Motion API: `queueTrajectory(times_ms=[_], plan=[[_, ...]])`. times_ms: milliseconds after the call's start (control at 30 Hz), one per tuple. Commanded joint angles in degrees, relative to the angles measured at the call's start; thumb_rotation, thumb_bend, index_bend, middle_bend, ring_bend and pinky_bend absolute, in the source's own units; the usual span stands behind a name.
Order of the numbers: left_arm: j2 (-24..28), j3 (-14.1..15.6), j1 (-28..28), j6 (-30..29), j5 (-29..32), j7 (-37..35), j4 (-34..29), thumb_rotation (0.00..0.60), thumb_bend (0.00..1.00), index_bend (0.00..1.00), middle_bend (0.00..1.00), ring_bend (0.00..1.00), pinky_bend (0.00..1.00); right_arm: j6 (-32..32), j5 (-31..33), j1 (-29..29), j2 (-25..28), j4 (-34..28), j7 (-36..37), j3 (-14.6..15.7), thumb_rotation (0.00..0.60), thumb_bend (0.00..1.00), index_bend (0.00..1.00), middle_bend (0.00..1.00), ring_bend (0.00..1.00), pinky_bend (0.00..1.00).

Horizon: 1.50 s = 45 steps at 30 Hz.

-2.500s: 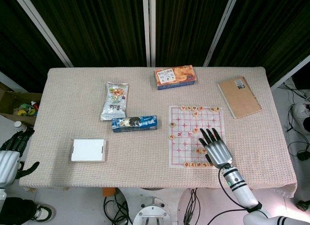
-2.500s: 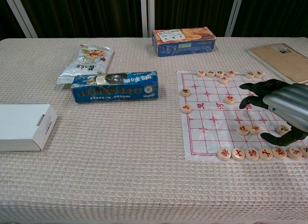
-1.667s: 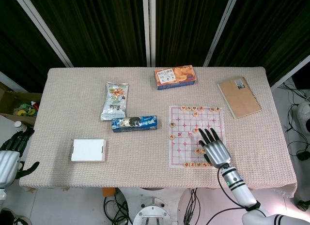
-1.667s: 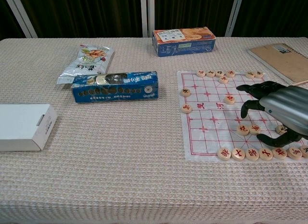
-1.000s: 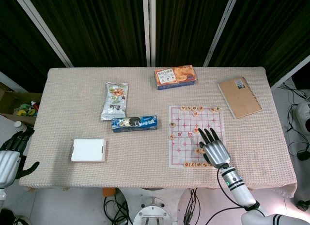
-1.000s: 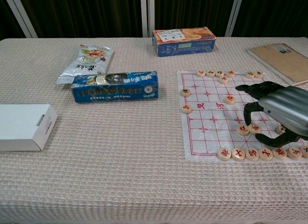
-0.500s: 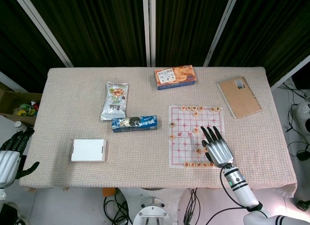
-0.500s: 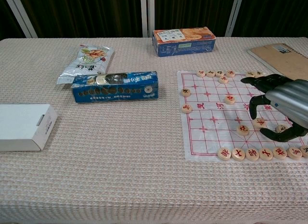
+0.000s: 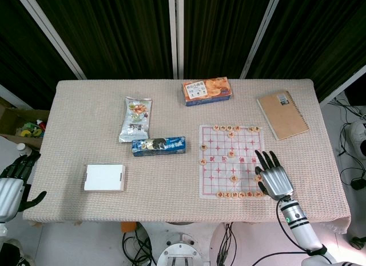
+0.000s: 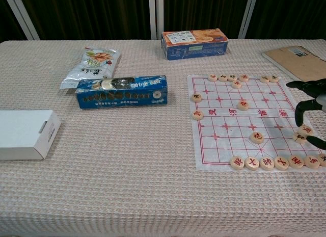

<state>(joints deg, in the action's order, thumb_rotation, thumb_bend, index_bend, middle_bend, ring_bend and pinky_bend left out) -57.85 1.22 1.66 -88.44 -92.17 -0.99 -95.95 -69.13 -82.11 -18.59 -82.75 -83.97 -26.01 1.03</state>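
- The right hand (image 9: 274, 178) hovers palm down over the right edge of the xiangqi board (image 9: 217, 163); in the head view its fingers (image 9: 266, 158) are spread and point up the board.
- In the chest view the fingertips (image 10: 298, 116) curl down over two round wooden pieces (image 10: 305, 129) at the board's right border. The forefinger tip is touching the upper piece, which is pinched against the thumb and lifted.
- Only the lower piece lies flat on the sheet, just above the near row of pieces (image 10: 267, 162).
- A lone piece (image 10: 256, 137) sits apart toward the board's middle.
- The left hand (image 9: 12, 183) hangs off the table's left edge, empty, with its fingers apart.
- A brown notebook (image 9: 282, 114) lies beyond the right hand.
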Motion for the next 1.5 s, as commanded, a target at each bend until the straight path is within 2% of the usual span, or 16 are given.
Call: queueTrajectory(times_ms=[33,467,833,1100,1333,1433,1500], plan=[[0.00,-0.03,0.00,0.00,0.07,0.00,0.01,0.600,0.21,0.08,0.13,0.09,0.22,0.04,-0.09,0.11,0.01,0.41,0.25,0.03,0.600,0.33,0.57,0.00,0.00,0.00],[0.05,-0.10,0.06,0.04,0.24,-0.16,0.06,0.600,0.21,0.08,0.13,0.09,0.22,0.43,-0.43,0.07,-1.31,1.89,0.94,-0.29,0.600,0.33,0.56,0.00,0.00,0.00],[0.25,-0.07,-0.11,-0.16,0.36,-0.28,-0.04,0.600,0.21,0.08,0.13,0.09,0.22,1.08,-0.14,0.07,-1.09,1.49,0.25,-0.27,0.600,0.33,0.49,0.00,0.00,0.00],[0.23,0.00,-0.13,-0.17,0.23,-0.08,-0.14,0.600,0.21,0.08,0.13,0.09,0.22,1.11,-0.23,0.14,-0.52,1.01,0.37,-0.30,0.600,0.33,0.39,0.00,0.00,0.00],[0.23,-0.03,-0.18,-0.25,0.28,-0.03,-0.17,0.600,0.21,0.08,0.13,0.09,0.22,0.73,-0.61,0.37,0.18,0.33,0.68,-0.19,0.600,0.33,0.35,0.00,0.00,0.00],[0.28,-0.03,-0.19,-0.32,0.22,-0.17,-0.16,0.600,0.21,0.08,0.13,0.09,0.22,-1.63,-1.96,1.33,1.79,-0.66,2.28,0.03,0.600,0.32,0.28,0.00,0.00,0.00],[0.34,-0.03,-0.23,-0.45,0.16,-0.39,-0.08,0.600,0.21,0.08,0.13,0.09,0.22,-4.36,-3.01,2.84,3.97,-1.38,3.64,0.55,0.600,0.31,0.14,0.00,0.00,0.00]])
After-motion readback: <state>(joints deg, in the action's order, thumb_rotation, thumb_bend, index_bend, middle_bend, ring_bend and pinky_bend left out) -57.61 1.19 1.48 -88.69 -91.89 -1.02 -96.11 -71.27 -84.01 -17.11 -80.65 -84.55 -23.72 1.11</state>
